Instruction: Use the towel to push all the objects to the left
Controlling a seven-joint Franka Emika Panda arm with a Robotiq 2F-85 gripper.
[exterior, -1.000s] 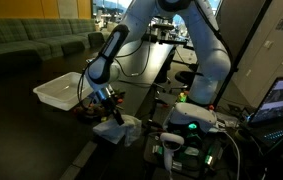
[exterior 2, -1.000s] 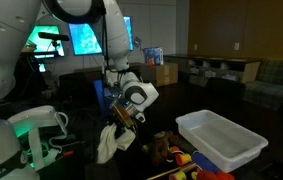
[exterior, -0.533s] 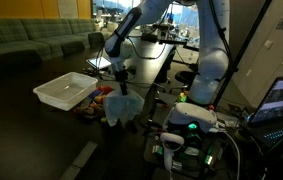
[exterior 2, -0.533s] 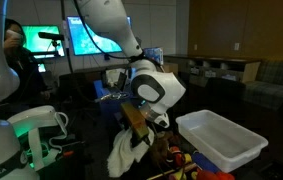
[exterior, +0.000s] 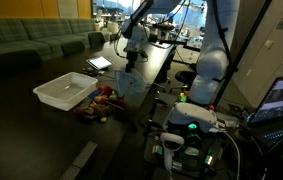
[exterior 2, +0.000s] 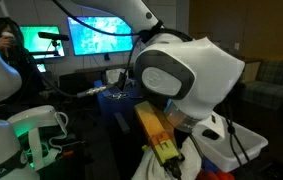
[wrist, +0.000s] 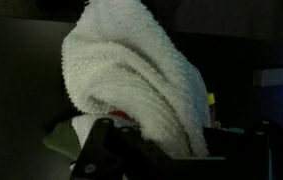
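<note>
So, my fingers point(wrist: 99, 158) are clamped on the towel point(exterior: 131, 87), which hangs loose like a curtain near the toy pile point(exterior: 99, 103) beside the white bin point(exterior: 66, 92) on the surface point(exterior: 31, 125). I reckon dangling it gives a wide soft face for sweeping everything left.

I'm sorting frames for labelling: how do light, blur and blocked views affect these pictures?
In an exterior view the room is dim, yet the towel and white bin read clearly; in an exterior view the arm's wrist looms close and soft, hiding much of the scene; the wrist view is dark, mostly towel.
</note>
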